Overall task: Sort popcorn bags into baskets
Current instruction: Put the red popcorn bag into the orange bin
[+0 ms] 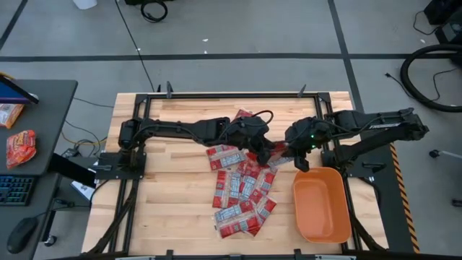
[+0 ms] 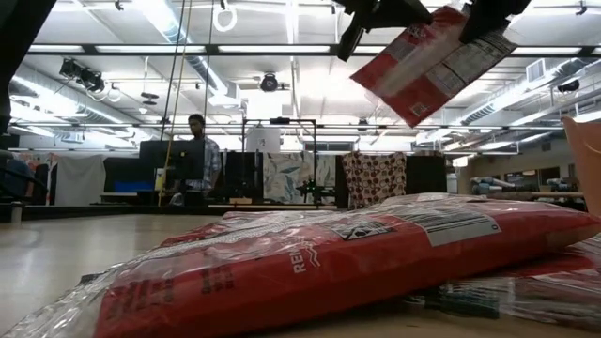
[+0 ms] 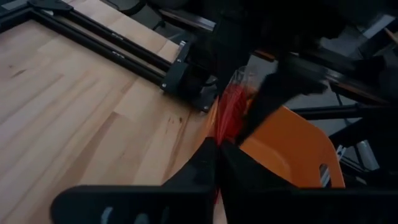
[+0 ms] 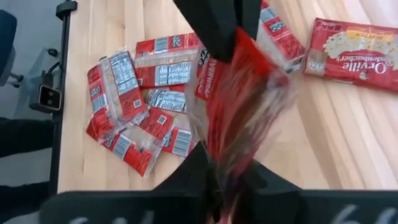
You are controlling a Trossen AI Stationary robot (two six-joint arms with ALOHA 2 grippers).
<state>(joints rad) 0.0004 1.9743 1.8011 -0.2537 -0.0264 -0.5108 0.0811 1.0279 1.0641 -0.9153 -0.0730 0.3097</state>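
One flat red popcorn packet is held in the air between both grippers, above the table's middle. My left gripper is shut on one end, my right gripper on the other. The orange basket stands just near-right of them, with nothing showing inside it. Several more red packets lie flat in an overlapping pile on the wood. A larger packet picturing popcorn lies apart from the pile. My left gripper pinches the packet's end edge between its two fingers, coming from the table's left. The packet is lifted clear and stretches away to the other gripper. My right gripper pinches the opposite end between its fingers, coming from the right. The packet hangs tilted between the two holds, clear of the pile.
The black frame rails run along the table's far edge and sides. Bare wood lies left of the pile. A side desk with a puffy snack bag stands off the table's left. A person stands far behind the table.
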